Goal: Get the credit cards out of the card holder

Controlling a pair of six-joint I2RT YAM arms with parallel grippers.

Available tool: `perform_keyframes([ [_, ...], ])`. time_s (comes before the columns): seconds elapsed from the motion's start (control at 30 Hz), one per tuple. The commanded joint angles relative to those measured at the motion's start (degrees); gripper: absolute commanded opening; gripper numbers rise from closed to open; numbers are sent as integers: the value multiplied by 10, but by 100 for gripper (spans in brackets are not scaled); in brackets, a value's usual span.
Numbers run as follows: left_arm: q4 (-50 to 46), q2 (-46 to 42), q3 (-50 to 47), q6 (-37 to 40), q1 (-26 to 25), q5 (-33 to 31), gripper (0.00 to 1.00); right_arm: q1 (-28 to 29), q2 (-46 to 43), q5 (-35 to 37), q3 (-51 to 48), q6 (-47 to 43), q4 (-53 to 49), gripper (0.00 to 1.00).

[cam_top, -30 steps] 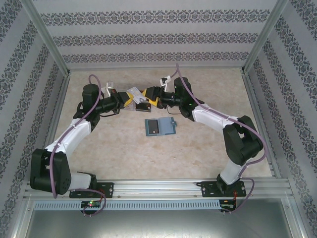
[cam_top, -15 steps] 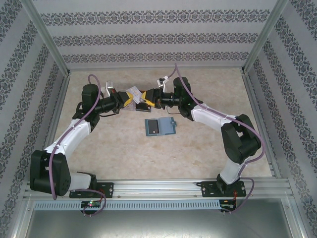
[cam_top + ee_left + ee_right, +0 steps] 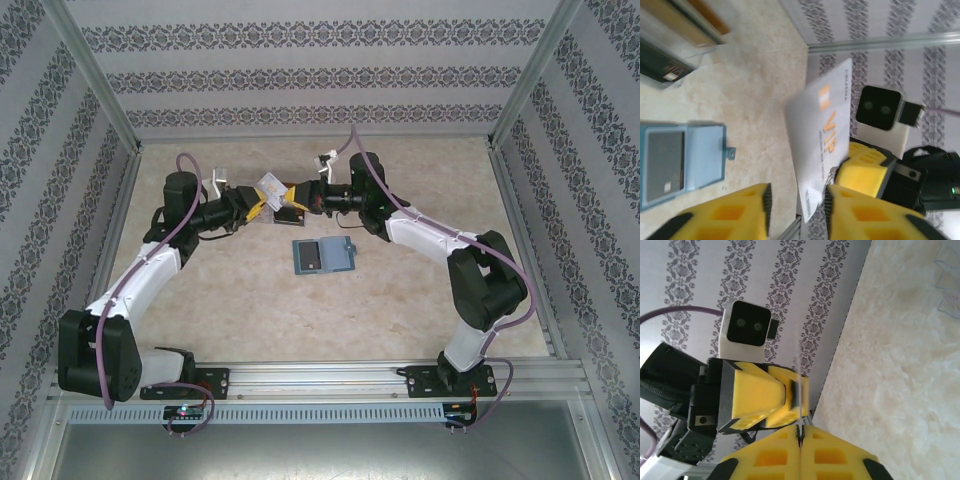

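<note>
1 white VIP card (image 3: pixel 822 135) is clamped in the right hand (image 3: pixel 800 434); the left hand (image 3: pixel 796 199) is spread apart at its corner. The card holder (image 3: pixel 322 256) is laid open nearer.

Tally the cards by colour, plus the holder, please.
Blue-grey soft folding card holder: 1
Grey card inside it: 1
White VIP plastic card: 1
Black flat plastic card: 1
Orange-gold flat card: 1
Clear flat card: 1
Total: 6
</note>
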Motion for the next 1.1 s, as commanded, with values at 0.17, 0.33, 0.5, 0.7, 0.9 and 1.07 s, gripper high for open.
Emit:
perform_keyframes([
  [0.17,-333,-45,63,191,90,-145,84,40,-5,177,64,-283,-221,0],
  [0.33,-446,-68,86,273,152,-212,96,63,42,235,115,-432,-252,0],
  [0.5,-492,-85,104,330,169,-264,99,79,106,248,194,-574,-281,0],
  [0.7,-470,-66,87,359,179,-262,99,81,190,230,290,-711,-307,0],
  [0.9,-471,-65,81,377,199,-249,100,80,281,220,405,-804,-375,0],
  [1.07,-467,-50,78,378,208,-226,100,80,326,222,458,-862,-402,0],
])
